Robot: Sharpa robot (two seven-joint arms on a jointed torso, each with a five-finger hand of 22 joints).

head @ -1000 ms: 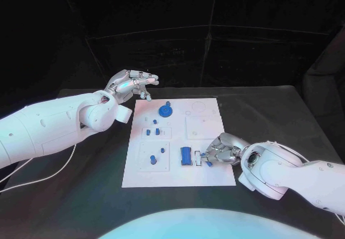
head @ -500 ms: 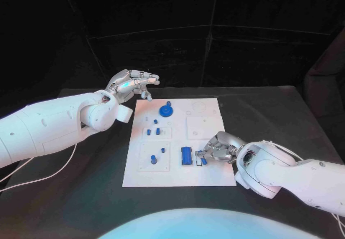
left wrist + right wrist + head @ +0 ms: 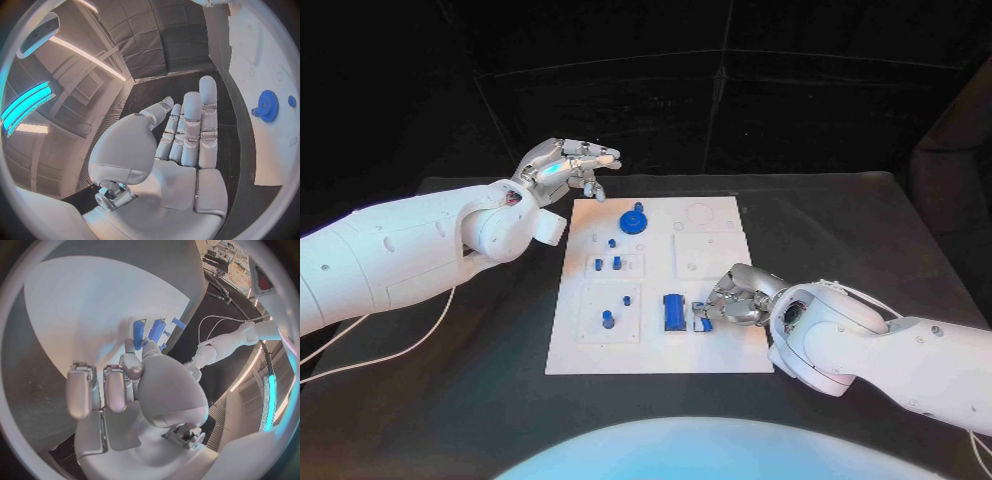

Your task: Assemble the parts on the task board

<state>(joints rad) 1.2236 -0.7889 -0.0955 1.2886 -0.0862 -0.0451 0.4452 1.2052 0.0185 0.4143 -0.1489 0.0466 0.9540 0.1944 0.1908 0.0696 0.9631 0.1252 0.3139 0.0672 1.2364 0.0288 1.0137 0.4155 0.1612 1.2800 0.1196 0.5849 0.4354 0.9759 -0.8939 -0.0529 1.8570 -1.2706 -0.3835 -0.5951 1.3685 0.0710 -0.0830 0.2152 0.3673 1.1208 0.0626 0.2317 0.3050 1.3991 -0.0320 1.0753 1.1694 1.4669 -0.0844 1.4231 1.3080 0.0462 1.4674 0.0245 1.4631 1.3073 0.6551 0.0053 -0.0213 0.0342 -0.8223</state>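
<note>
The white task board [image 3: 661,355] lies mid-table. My right hand [image 3: 737,298] sits low at the board's near right part, its fingertips [image 3: 129,346] closed on a small blue part [image 3: 704,322] [image 3: 139,333]. That part is right beside a long blue block [image 3: 674,313] [image 3: 156,330]. A blue gear [image 3: 633,222] [image 3: 268,106] stands at the far end. Small blue pegs [image 3: 607,264] and a further peg [image 3: 607,319] stand in the left recesses. My left hand [image 3: 568,165] [image 3: 181,145] hovers beyond the board's far left corner, fingers stretched out and holding nothing.
The black table [image 3: 862,230] extends on both sides of the board. A white cable [image 3: 387,350] trails under my left arm at the near left. Square recesses [image 3: 701,255] on the board's right side hold nothing.
My right hand has slid a little to the left across the board, bringing the small blue part closer to the long blue block. The left hand has stayed in place.
</note>
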